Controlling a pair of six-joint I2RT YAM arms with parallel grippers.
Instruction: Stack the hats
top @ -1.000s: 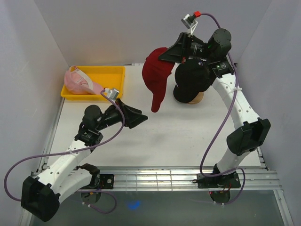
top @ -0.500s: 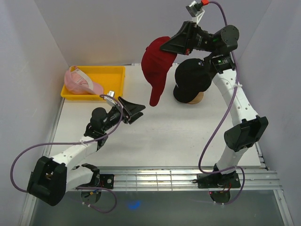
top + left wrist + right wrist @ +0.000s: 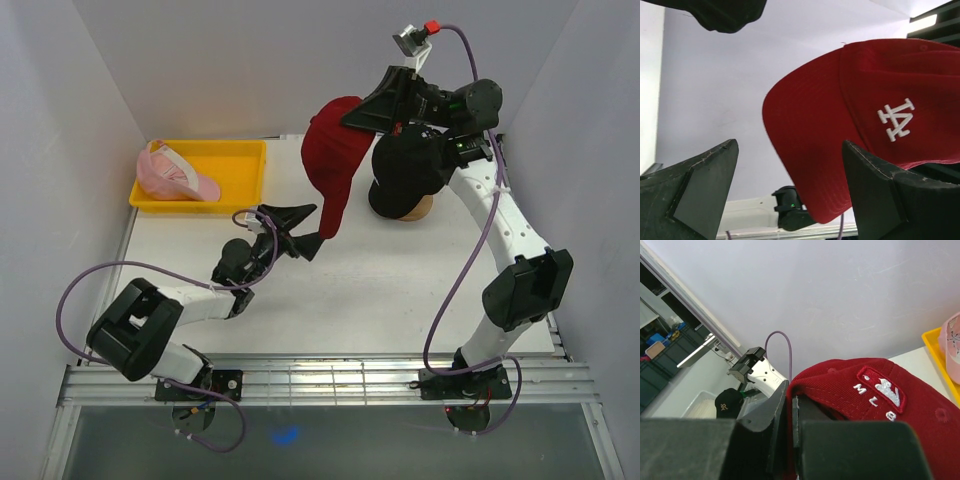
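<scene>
you can read two marks, both on the red hat (image 3: 830,150). in the left wrist view, its front panel carries a white stitched "la" monogram (image 3: 896,118), the two letters interlocked and seen at a tilt. in the right wrist view, a small dark red patch (image 3: 879,390) on the same hat shows a white batter figure, with the white letters "m l b" running just below it. the pink hat (image 3: 952,347) at the edge of that view bears a dark marking that you cannot read.
</scene>
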